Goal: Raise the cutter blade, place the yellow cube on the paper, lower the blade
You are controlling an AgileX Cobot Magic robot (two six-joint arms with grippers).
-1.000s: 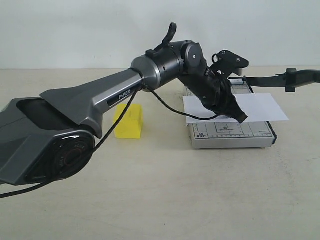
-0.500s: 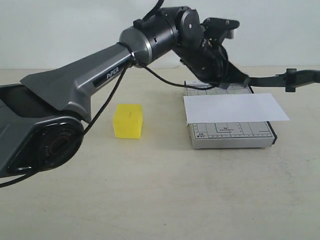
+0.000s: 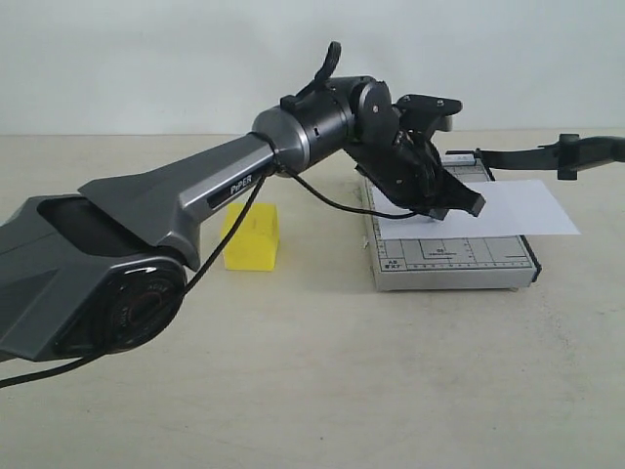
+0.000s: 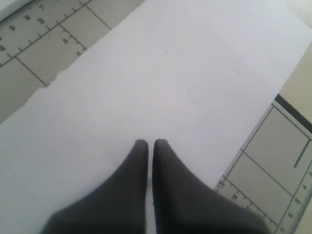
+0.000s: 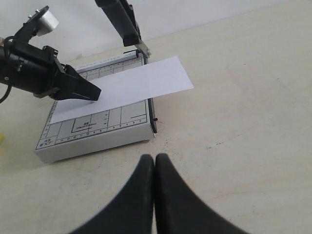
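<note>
Bench [image 3: 322,391]: pale beige, matte, faintly speckled.
Wall [image 3: 146,59]: plain white, rising behind the bench's far edge.
Trimmer base [image 3: 449,259]: grey, printed with grid lines and ruler marks, resting on the bench.

Bright yellow cube [image 3: 256,244]; plain white paper [image 3: 522,207]; grey gridded trimmer base [image 3: 449,262]; black cutter blade [image 5: 123,22]; beige table [image 3: 342,371]

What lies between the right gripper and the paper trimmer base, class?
Only bare tabletop. The right wrist view shows it separating the right gripper from the grey trimmer base.
</note>
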